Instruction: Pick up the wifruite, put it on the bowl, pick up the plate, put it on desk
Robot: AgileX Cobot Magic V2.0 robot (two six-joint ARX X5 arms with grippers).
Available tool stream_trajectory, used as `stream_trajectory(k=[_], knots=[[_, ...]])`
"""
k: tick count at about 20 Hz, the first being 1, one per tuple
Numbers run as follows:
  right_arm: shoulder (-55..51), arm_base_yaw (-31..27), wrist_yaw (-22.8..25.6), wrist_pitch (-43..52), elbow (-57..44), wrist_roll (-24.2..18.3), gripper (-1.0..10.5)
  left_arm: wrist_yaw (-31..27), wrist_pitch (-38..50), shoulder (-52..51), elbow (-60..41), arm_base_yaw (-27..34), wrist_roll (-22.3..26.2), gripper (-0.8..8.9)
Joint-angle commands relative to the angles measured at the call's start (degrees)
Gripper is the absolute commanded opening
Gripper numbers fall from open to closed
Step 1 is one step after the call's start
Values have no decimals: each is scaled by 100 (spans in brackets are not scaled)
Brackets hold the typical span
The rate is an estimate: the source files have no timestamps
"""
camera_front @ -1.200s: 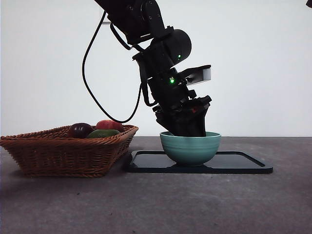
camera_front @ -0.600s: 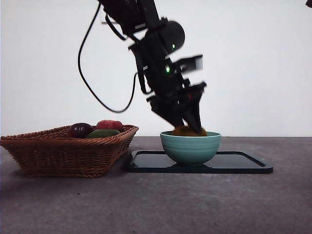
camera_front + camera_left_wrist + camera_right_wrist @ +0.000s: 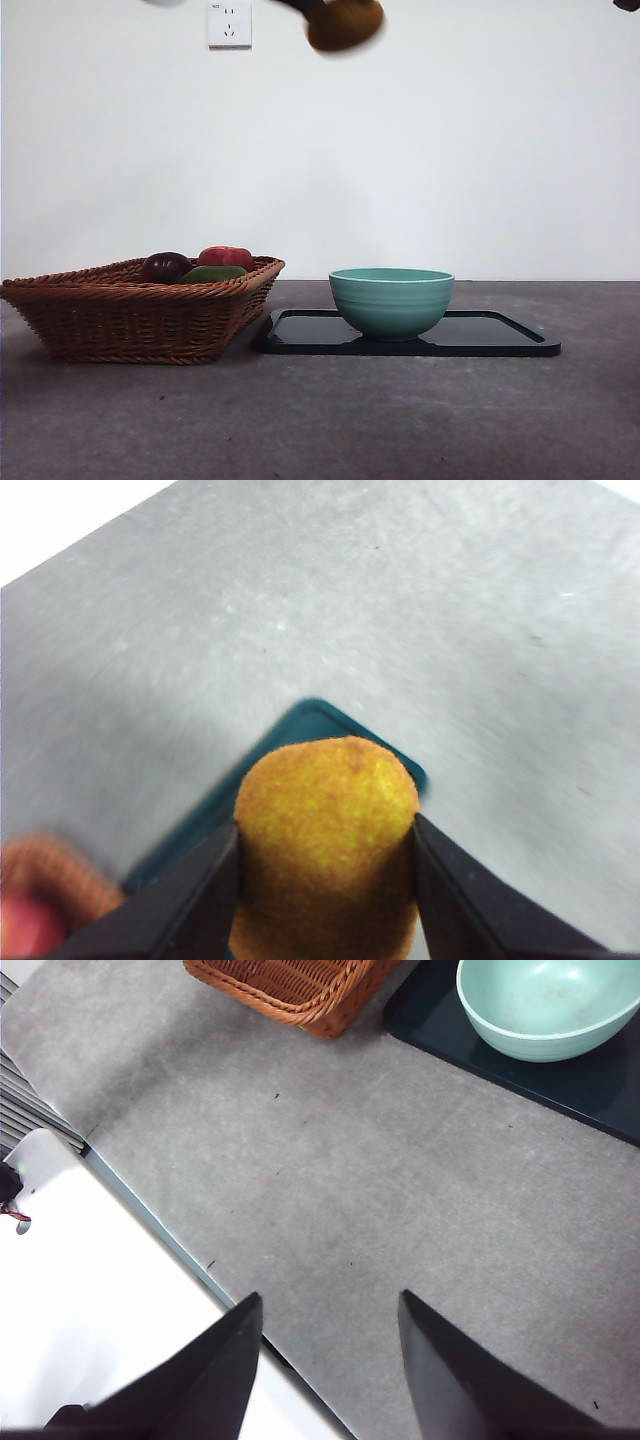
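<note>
High at the top edge of the front view hangs the wifruite (image 3: 345, 24), a brownish-orange oval. My left gripper (image 3: 325, 830) is shut on the wifruite (image 3: 327, 810), far above the desk (image 3: 400, 420). The mint-green bowl (image 3: 391, 298) stands empty on the dark plate (image 3: 500, 335), well below the fruit. In the right wrist view the bowl (image 3: 545, 1005) shows a bare inside. My right gripper (image 3: 330, 1310) is open over bare desk near the table's edge, away from the plate (image 3: 600, 1075).
A wicker basket (image 3: 130, 315) stands left of the plate and holds a dark purple fruit (image 3: 165, 266), a red fruit (image 3: 225, 257) and a green fruit (image 3: 212, 273). A wall socket (image 3: 229, 22) is on the white wall behind.
The left arm has risen from the bowl to the top of the front view. The wifruite went up with it, still in the jaws. The bowl and plate have not moved.
</note>
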Motion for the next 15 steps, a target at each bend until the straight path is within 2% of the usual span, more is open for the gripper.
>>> stream_trajectory(k=[1, 4, 9, 12, 15], knots=[[22, 33, -17, 63, 55, 24, 217, 22, -555, -391, 179, 55, -107, 152], [22, 31, -15, 81, 55, 11, 217, 20, -1049, -887, 17, 214, -334, 152], [22, 31, -15, 168, 55, 11, 217, -315, -990, -1615, -1045, 638, -682, 153], [22, 31, -15, 354, 55, 22, 217, -531, -426, -2015, -2188, 938, -1003, 153], [24, 31, -13, 402, 55, 39, 217, -1213, 258, -2081, -3080, 1134, -1298, 153]])
